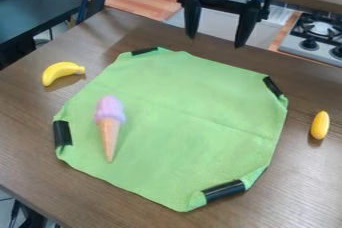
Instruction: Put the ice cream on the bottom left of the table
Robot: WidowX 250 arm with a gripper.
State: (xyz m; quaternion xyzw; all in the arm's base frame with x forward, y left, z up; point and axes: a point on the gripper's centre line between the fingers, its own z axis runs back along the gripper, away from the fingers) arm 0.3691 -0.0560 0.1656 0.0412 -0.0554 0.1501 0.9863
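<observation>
Black two-finger gripper (215, 42) spread wide, empty

Lilac-and-tan toy ice cream cone (109, 122) lies near the left edge of the green fabric cloth (180, 107). Best straddle it crosswise, close gently, then lift clear before carrying.

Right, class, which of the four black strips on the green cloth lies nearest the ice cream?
The left strip, on the edge of the cloth beside the ice cream; the top strip, right strip and bottom strip lie farther away.
</observation>
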